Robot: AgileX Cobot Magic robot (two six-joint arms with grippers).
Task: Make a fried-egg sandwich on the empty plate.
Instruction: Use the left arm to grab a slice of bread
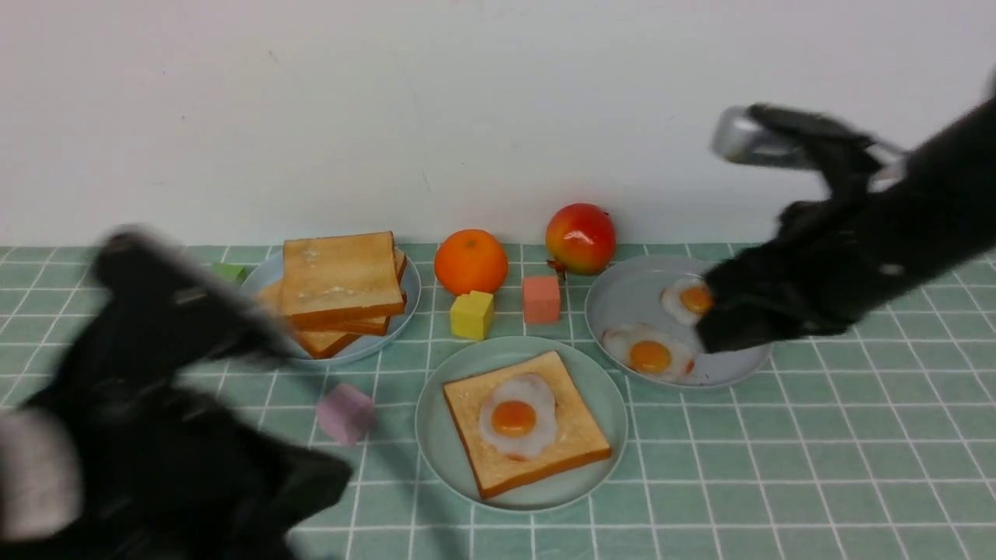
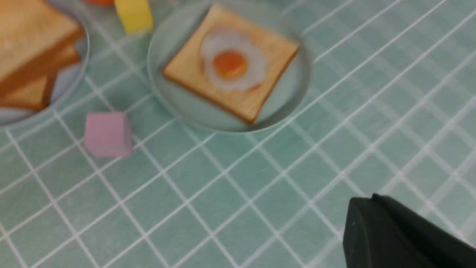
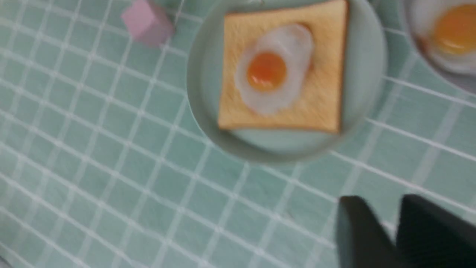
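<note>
Cloth: green checked tablecloth (image 1: 778,467), under everything.
Left gripper (image 2: 368,212): black fingers clenched, empty.
Right gripper (image 3: 385,204): fingers slightly apart, grasping nothing.
Plate: round mint-green plate (image 1: 432,443), front centre.
Toast: square golden-brown slice (image 1: 560,451), flat on plate.
Egg: white, orange-yolked fried egg (image 1: 517,420), on toast.

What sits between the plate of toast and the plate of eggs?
Front view shows an orange, a yellow block, a salmon-pink block and, further back, a red fruit.
</note>
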